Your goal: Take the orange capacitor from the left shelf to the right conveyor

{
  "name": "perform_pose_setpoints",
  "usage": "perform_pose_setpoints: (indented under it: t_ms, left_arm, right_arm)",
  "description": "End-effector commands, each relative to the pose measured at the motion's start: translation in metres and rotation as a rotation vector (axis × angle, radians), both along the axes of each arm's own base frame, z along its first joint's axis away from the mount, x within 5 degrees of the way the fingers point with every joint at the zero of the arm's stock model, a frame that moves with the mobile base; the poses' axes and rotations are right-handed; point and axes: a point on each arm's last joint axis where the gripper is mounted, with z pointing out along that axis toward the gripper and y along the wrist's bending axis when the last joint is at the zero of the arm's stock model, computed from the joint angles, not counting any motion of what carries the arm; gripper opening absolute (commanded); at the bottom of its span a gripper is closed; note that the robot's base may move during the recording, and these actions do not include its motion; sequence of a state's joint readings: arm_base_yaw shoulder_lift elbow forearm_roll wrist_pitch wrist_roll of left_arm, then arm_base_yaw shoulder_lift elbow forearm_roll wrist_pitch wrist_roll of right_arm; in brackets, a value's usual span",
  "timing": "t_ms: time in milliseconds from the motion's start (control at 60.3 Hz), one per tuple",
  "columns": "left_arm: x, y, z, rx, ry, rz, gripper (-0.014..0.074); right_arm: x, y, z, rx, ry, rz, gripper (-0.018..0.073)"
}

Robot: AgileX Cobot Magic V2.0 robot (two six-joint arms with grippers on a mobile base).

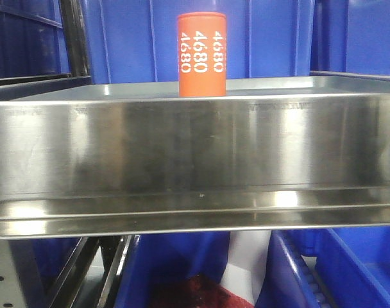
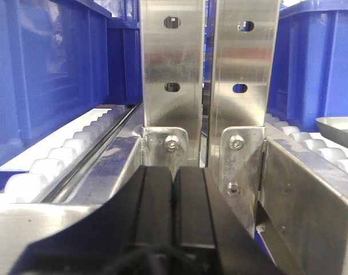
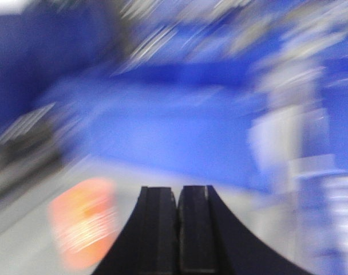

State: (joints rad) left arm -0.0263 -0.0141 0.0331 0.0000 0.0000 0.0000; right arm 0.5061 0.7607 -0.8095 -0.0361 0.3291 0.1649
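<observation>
The orange capacitor (image 1: 202, 54) stands upright on the stainless-steel left shelf (image 1: 195, 147), behind its tall shiny front lip. In the right wrist view, which is badly motion-blurred, the capacitor (image 3: 82, 222) shows as an orange smear left of my right gripper (image 3: 178, 192), whose black jaws are shut and empty. My left gripper (image 2: 173, 172) is shut and empty, facing two upright metal rack posts (image 2: 208, 63). Neither gripper shows in the front view. The right conveyor is out of view.
Blue plastic bins (image 1: 278, 38) stand behind the shelf and more (image 1: 349, 269) sit below it. White rollers (image 2: 65, 157) and a metal rail run left of the posts. A silver tray edge (image 2: 340, 125) lies on rollers at the right.
</observation>
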Motion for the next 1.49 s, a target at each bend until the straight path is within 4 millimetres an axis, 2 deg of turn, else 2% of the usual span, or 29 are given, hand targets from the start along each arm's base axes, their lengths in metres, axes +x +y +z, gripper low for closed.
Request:
perform_pose_setpoints:
  t_ms: [0, 83, 133, 348, 663, 730, 763, 879, 945, 1061, 1178, 1327, 1476]
  left_arm:
    - [0.0, 0.0, 0.01, -0.008, -0.088, 0.001, -0.0105]
    - [0.0, 0.0, 0.01, -0.008, -0.088, 0.001, -0.0105]
    - [0.0, 0.0, 0.01, -0.008, -0.088, 0.001, -0.0105]
    - [0.0, 0.0, 0.01, -0.008, -0.088, 0.001, -0.0105]
    - [0.0, 0.0, 0.01, -0.008, -0.088, 0.001, -0.0105]
    - [0.0, 0.0, 0.01, -0.008, -0.088, 0.001, -0.0105]
    - [0.0, 0.0, 0.01, -0.008, -0.088, 0.001, -0.0105]
    - [0.0, 0.0, 0.01, -0.008, -0.088, 0.001, -0.0105]
    - [0.0, 0.0, 0.01, -0.008, -0.088, 0.001, -0.0105]
    - [0.0, 0.0, 0.01, -0.008, -0.088, 0.001, -0.0105]
    - [0.0, 0.0, 0.01, -0.008, -0.088, 0.001, -0.0105]
    - [0.0, 0.0, 0.01, -0.008, -0.088, 0.001, -0.0105]
    - [0.0, 0.0, 0.01, -0.008, -0.088, 0.001, -0.0105]
  right_arm:
    - [0.015, 0.024, 0.011, 0.009, -0.052, 0.08, 0.0319]
    - [0.034, 0.044, 0.002, -0.021, 0.001, 0.111, 0.0563]
    - [0.047, 0.055, -0.006, -0.037, 0.031, 0.119, 0.0652]
    - [0.076, 0.089, -0.032, -0.057, 0.083, 0.158, 0.0624]
    - [0.105, 0.117, -0.066, -0.055, 0.08, 0.177, 0.0621]
    - [0.111, 0.122, -0.073, -0.048, 0.071, 0.177, 0.0554]
    - [0.114, 0.124, -0.077, -0.048, 0.071, 0.177, 0.0464]
    - [0.119, 0.128, -0.087, -0.06, 0.089, 0.178, 0.0025]
    - [0.12, 0.129, -0.088, -0.058, 0.091, 0.177, 0.0098]
    - [0.117, 0.127, -0.081, -0.047, 0.074, 0.178, 0.0043]
    - [0.107, 0.119, -0.065, -0.04, 0.063, 0.177, 0.0057]
    - [0.075, 0.093, -0.03, -0.033, 0.05, 0.174, 0.0057]
    - [0.038, 0.063, -0.008, -0.032, 0.024, 0.172, 0.0057]
